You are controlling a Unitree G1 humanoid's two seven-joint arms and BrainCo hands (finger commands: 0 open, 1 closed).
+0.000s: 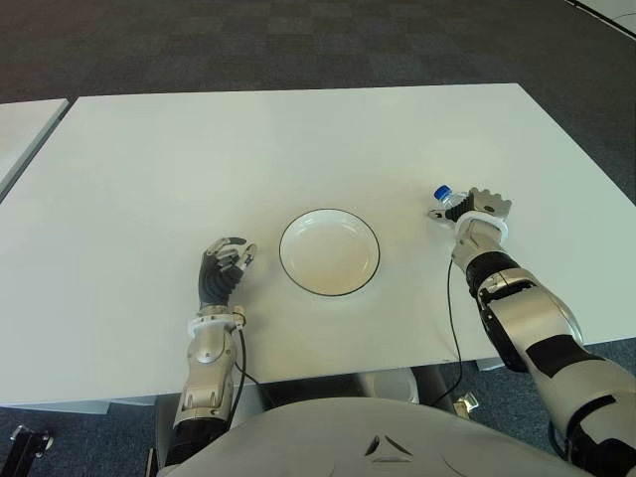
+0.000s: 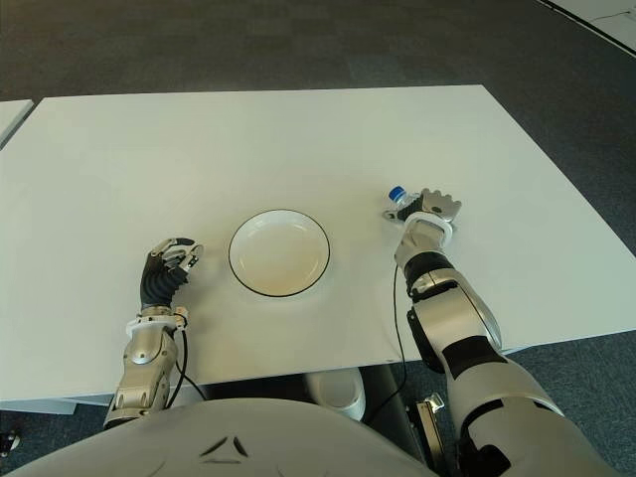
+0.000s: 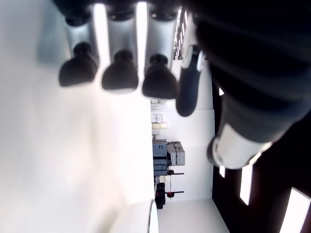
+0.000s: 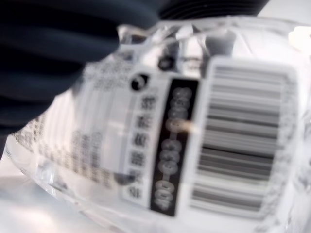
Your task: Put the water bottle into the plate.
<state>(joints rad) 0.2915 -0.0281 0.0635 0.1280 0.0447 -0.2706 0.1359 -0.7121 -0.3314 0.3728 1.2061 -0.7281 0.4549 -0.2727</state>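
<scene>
A clear water bottle (image 1: 447, 200) with a blue cap shows to the right of the plate, mostly hidden behind my right hand (image 1: 479, 211), whose fingers are wrapped around it. The right wrist view is filled by the bottle's label (image 4: 204, 145) with its barcode, pressed close against the dark palm. The white plate (image 1: 368, 270) with a thin dark rim sits on the table, between the two hands, with nothing in it. My left hand (image 1: 225, 263) shows to the left of the plate, fingers loosely curled and holding nothing.
The white table (image 1: 248, 159) stretches wide behind the plate. A second table's corner (image 1: 25, 124) shows at the far left. Dark carpet (image 1: 298, 45) lies beyond. The table's right edge runs close to my right arm.
</scene>
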